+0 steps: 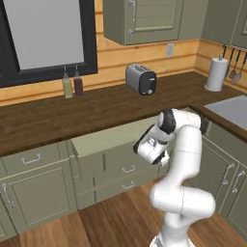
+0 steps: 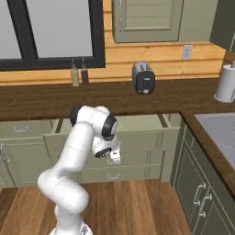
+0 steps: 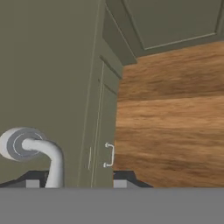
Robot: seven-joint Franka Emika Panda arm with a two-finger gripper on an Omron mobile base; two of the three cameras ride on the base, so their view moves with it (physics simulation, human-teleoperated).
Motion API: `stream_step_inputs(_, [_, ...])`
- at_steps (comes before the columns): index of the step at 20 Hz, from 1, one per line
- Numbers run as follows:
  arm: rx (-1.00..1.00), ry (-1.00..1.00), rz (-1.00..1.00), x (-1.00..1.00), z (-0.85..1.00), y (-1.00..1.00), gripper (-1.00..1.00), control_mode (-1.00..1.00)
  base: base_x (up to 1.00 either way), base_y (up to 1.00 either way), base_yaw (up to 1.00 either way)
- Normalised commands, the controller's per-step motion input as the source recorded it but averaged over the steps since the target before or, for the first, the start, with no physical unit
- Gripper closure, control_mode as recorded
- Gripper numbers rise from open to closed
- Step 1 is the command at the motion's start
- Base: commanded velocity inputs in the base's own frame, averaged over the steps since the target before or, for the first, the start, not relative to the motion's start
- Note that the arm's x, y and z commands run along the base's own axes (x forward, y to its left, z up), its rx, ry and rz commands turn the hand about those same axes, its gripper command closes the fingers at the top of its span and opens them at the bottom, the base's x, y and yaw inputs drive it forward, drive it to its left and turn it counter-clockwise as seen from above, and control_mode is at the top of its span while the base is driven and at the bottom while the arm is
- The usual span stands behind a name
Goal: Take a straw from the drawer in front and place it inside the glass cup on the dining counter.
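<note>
Drawer (image 1: 108, 140) stands pulled out under the worktop's (image 1: 72, 118) front edge; gripper (image 2: 114, 157) hangs low at its front, by the handle (image 3: 46, 155) — so the drawer's inside lies up and behind the jaws. Jaws partly spread, pinching nothing. Straw not visible — drawer floor partly hidden behind its front wall, cup out of frame.
</note>
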Motion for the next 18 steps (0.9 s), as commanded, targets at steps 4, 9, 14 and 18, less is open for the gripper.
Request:
stream_step_inputs(4, [0.11,0.0,0.02,-1.0,0.02,-0.56,1.0,-1.0,0.0,0.0,0.0])
stream_step_inputs(9, [0.22,0.0,0.02,-1.0,0.29,-0.47,1.0,-1.0,0.0,0.0,0.0])
stream_step_inputs(14, [0.32,0.0,0.02,-1.0,0.62,-0.6,1.0,-1.0,0.0,0.0,0.0])
stream_step_inputs(18, [0.33,0.01,0.02,-0.24,0.99,-0.5,1.0,-1.0,0.0,0.0,0.0])
